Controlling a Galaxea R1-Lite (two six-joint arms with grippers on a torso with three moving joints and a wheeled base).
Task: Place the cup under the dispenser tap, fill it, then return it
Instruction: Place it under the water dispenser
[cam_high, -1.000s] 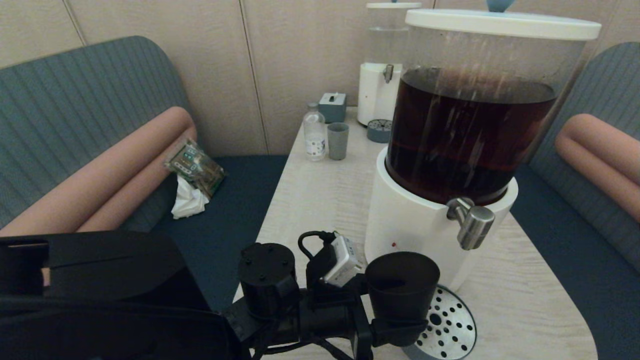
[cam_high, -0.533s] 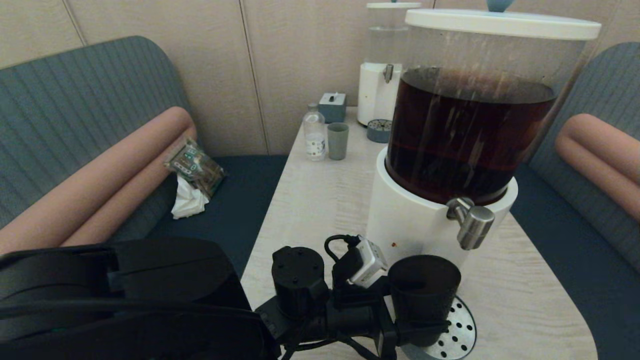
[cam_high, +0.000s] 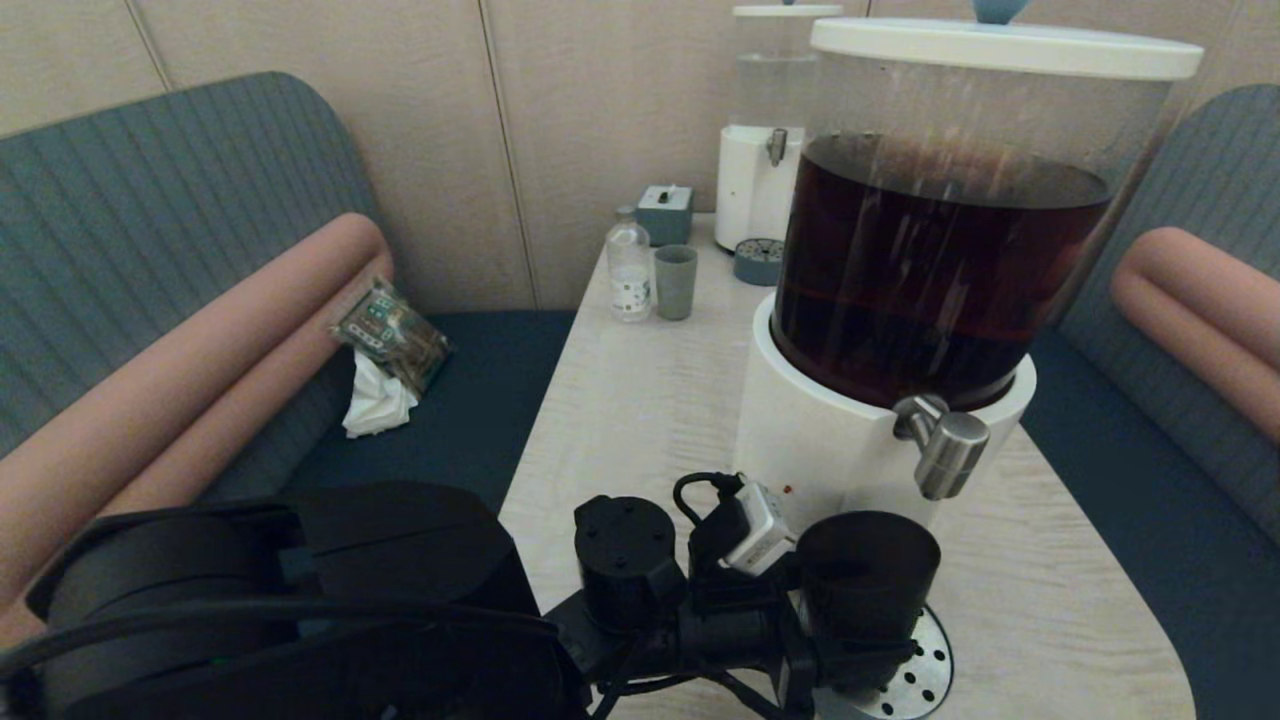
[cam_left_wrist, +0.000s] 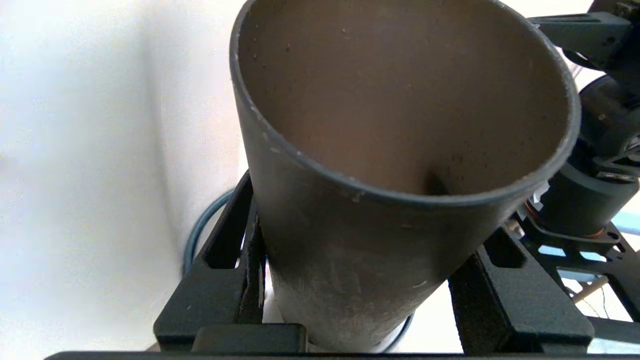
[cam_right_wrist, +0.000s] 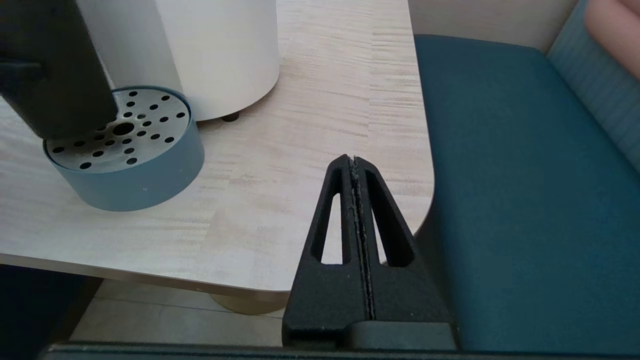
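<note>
Landmark: the dispenser tap (cam_high: 945, 450), jutting from the white base (cam_high: 820, 450) of the dark-liquid dispenser.
Cup: the cup (cam_high: 866, 580) is upright, below the tap and a little to its left, over the perforated drip tray (cam_high: 925, 665); empty inside in the left wrist view (cam_left_wrist: 400, 100).
Left gripper: the left gripper (cam_high: 835, 655) has its fingers clamped on the cup's lower wall from both sides, likely so the mouth stays free under the tap.
Right gripper: the right gripper (cam_right_wrist: 356, 200) has its fingers pressed together on nothing, parked low beside the table edge (cam_right_wrist: 250, 280), well to the tap's right.
Judgement: the mouth seems not yet squarely under the tap.
In the way: the white base just behind the cup limits further forward travel.
Beyond the tap: small grey-green cup (cam_high: 675, 282), bottle (cam_high: 629, 270), smaller dispenser (cam_high: 765, 150).
</note>
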